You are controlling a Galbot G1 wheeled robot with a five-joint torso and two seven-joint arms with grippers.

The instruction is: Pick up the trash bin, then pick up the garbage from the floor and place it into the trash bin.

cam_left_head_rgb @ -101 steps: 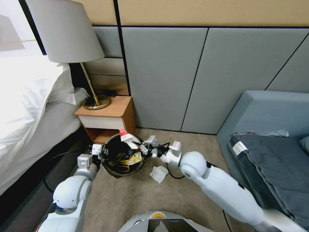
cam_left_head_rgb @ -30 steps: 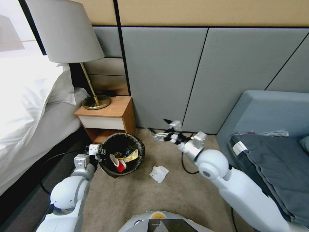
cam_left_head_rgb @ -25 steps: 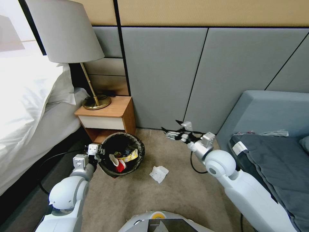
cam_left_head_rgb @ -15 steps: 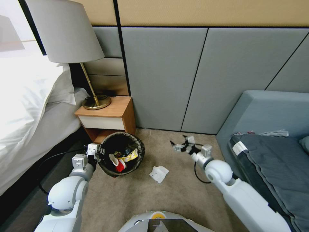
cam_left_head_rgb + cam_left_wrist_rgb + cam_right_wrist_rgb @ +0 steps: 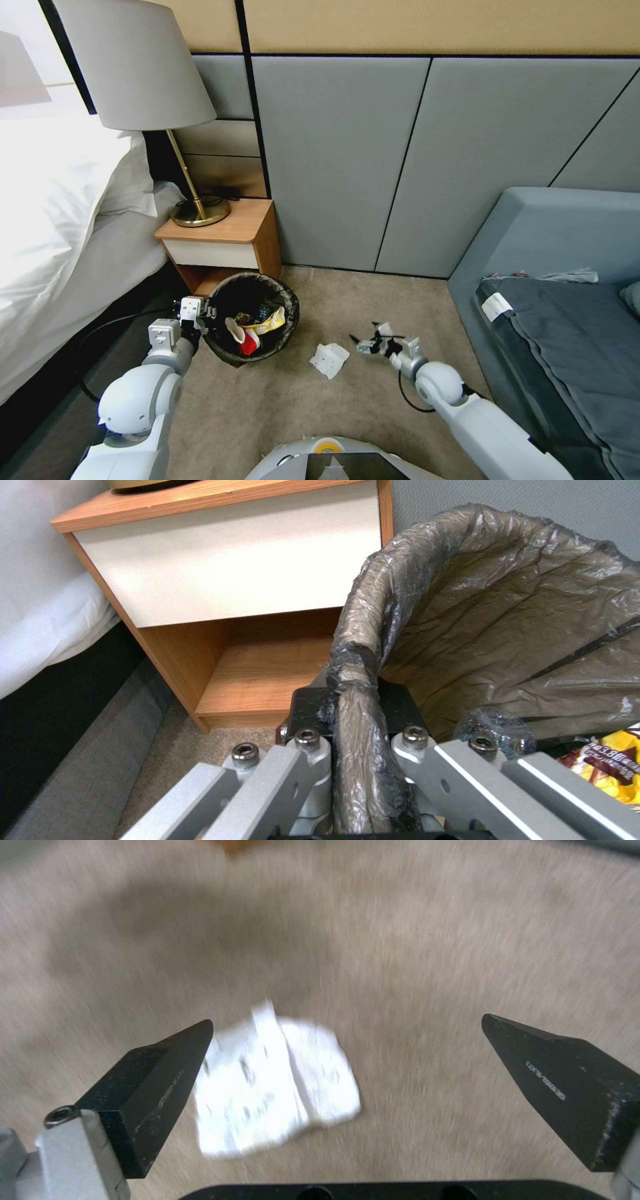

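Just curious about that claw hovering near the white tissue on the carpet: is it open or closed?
Open. The right gripper has its two black fingers spread wide apart, the tissue lying on the carpet between them.

The trash bin [image 5: 287, 333] wore a black-brown liner [image 5: 467, 630], with a yellow wrapper [image 5: 270, 325] and a red-and-white packet [image 5: 244, 338] inside. The tissue [image 5: 329, 359] was white on beige carpet [image 5: 373, 413]. The right gripper [image 5: 347, 1075] had black fingertips [image 5: 157, 1080].

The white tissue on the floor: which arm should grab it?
The right arm. Its right claw is open, low beside the white tissue on the carpet. The left claw is busy clamping the trash bin rim.
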